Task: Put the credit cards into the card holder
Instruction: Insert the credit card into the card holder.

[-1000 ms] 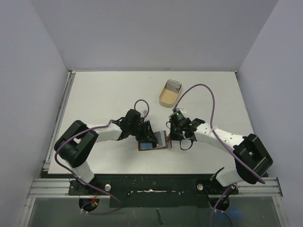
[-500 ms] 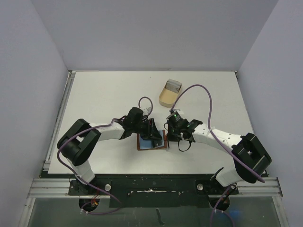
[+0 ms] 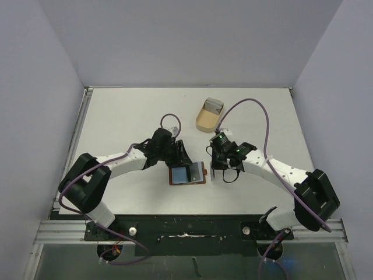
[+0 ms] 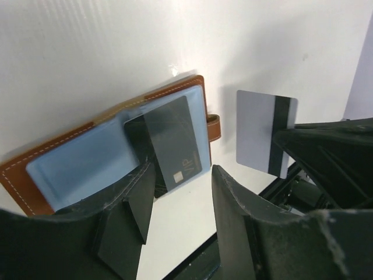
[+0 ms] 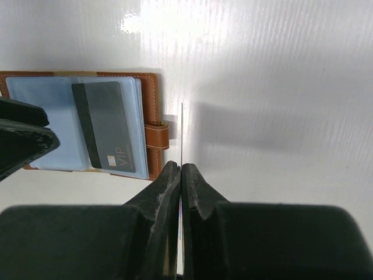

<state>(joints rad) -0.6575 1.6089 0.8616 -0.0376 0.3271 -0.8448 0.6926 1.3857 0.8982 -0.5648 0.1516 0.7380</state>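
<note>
The card holder lies open on the white table, brown leather with pale blue sleeves. A dark card marked VIP sits in its sleeve, also in the right wrist view. My left gripper is open and empty, just off the holder's far-left edge. My right gripper is shut on a pale card with a dark stripe. It holds the card upright on edge just right of the holder's strap, above the table.
A tan oval tray stands at the back, right of centre. Grey walls close off the table on the left, the right and the back. The arms' bases and purple cables are at the near edge.
My left gripper has drawn back up off the card holder, leaving the dark card lying in it. My right gripper with its card has risen slightly.
</note>
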